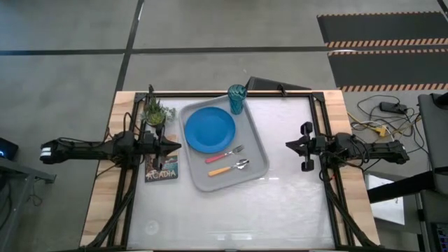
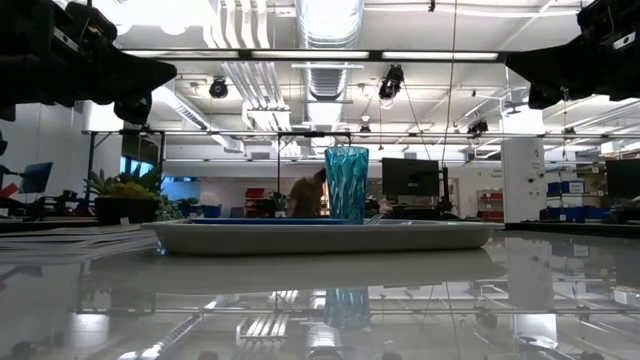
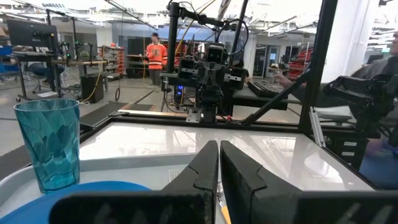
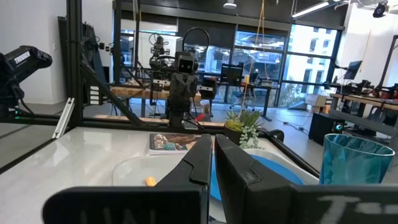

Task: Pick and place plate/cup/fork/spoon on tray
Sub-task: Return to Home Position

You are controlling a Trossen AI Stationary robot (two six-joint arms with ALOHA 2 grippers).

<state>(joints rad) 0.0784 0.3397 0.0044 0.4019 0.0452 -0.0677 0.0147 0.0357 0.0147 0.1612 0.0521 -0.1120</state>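
The light grey tray (image 1: 257,162) lies in the middle of the table. On it lie the blue plate (image 1: 210,129), the pink-handled fork (image 1: 224,154) and the orange-handled spoon (image 1: 227,169). The teal cup (image 1: 237,98) stands upright at the tray's far right corner and also shows in the low view (image 2: 346,183). My left gripper (image 1: 177,146) is shut and empty, above the table left of the tray. My right gripper (image 1: 288,145) is shut and empty, right of the tray. Both point at the tray.
A book with a picture cover (image 1: 161,168) lies left of the tray under my left arm. A small potted plant (image 1: 157,112) stands at the far left. Black frame posts (image 1: 318,119) line the table's sides. People show in the room beyond (image 3: 155,53).
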